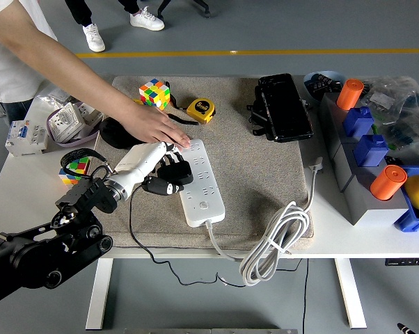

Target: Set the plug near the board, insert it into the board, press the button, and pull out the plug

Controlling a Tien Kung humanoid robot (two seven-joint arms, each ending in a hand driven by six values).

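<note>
left hand (161,167) reaches in from the lower left of the frame, fingers wrapped around the black plug (173,175), holding it against the left edge of the white power strip (201,183) at centre frame. can't tell if the prongs are seated in a socket. thin black cord (136,240) trails from the plug down over the mat's near edge. strip lies on the grey mat (258,188) with its thick white cable (275,243) coiled at lower centre-right. button (204,205) sits near the strip's lower end, untouched. person's hand (154,127) comes from the upper left and presses flat on the strip's top end, just above the robot hand. rubik's cube (154,92) and yellow tape measure (200,109) at upper centre-left of the mat, black case (285,106) upper centre, orange cylinders (349,93) on grey blocks at right. right arm not seen.
</note>
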